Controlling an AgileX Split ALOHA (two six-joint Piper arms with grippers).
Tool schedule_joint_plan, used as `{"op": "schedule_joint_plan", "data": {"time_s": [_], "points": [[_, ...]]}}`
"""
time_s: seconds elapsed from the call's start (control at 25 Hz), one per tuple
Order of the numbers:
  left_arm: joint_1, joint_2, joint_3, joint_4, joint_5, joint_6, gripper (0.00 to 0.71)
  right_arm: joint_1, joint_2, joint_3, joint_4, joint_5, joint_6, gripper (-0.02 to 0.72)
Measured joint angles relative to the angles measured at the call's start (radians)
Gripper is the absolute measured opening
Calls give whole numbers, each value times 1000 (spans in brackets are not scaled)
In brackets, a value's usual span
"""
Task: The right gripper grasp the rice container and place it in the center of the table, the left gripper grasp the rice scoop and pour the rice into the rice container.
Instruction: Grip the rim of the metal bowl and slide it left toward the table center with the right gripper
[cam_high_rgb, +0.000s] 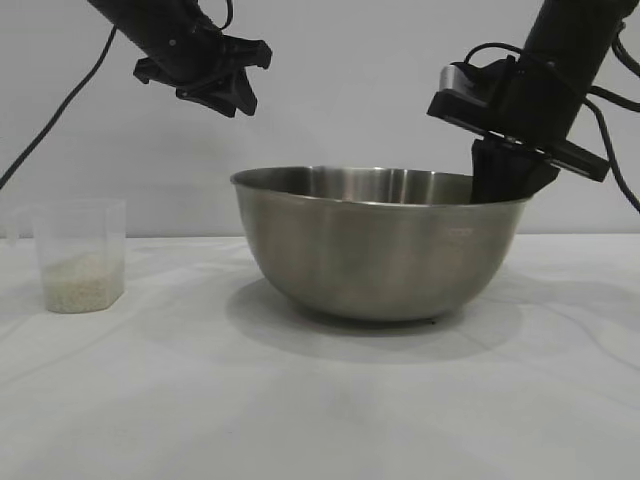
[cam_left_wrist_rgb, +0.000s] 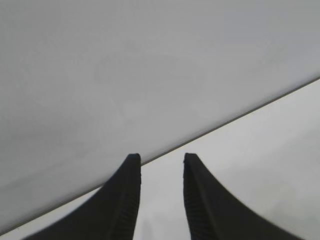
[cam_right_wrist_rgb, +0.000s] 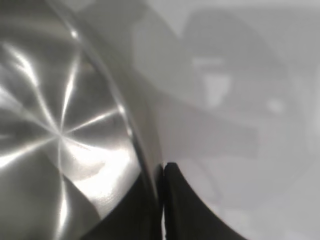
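right gripper (cam_high_rgb: 508, 185) straddling rice container (cam_high_rgb: 380, 245) rim, one finger inside

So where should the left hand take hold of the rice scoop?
Grip the rice scoop high on its upright wall, above the rice, coming level from the bowl side. The left hand hangs on that side, and the handle faces away.
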Motion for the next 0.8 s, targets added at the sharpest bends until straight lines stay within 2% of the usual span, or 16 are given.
{"op": "schedule_joint_plan", "data": {"time_s": [0.16,0.4,0.52,0.68,0.72,0.76,0.8], "points": [[0,0,0,0,0,0,192,0,6,0,16,2,0,48],[0,0,0,0,4,0,192,0,10,0,20,6,-8,279],[0,0,0,0,4,0,192,0,0,0,0,34,-22,403],[0,0,0,2,4,0,192,-2,-90,3,-53,48,-25,396],[0,0,0,2,4,0,192,-2,-136,17,-55,35,-25,396],[0,0,0,2,4,0,192,-2,-192,42,-56,13,-25,436],[0,0,0,2,4,0,192,-2,-255,81,-58,-22,-27,421]]}}
